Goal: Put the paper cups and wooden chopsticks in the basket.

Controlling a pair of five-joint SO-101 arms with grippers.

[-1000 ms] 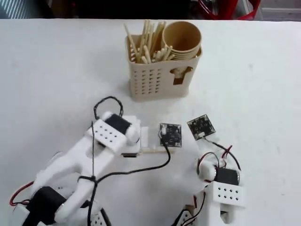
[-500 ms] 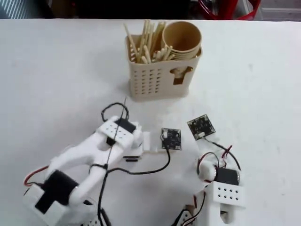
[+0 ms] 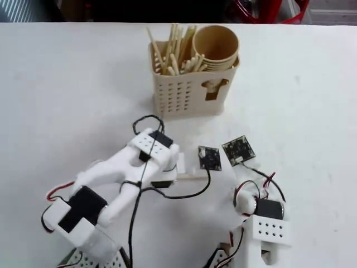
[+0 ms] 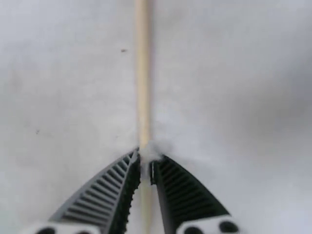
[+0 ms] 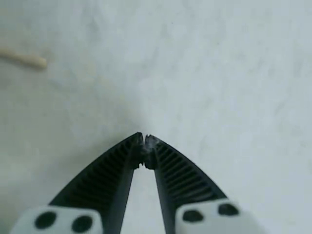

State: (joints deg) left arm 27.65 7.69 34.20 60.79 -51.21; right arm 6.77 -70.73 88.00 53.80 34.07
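Left claw (image 4: 145,163) clenched on end of lone chopstick (image 4: 142,73), low over tabletop (image 3: 67,84), just near of basket (image 3: 184,100). Right claw (image 5: 144,146) clenched, empty. Risk: end-grip lets stick swivel, slip on lift.

The fingers (image 4: 114,187) are ribbed, matt black plastic. Between them is a smooth wooden chopstick (image 4: 142,73); beyond them, a matt white table (image 4: 243,73).

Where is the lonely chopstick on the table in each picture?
High view: chopstick lies on the table in front of the basket.
Left wrist view: chopstick pinched at the left gripper.
Right wrist view: its end, beyond the right gripper.
Shared landmark: the white table.
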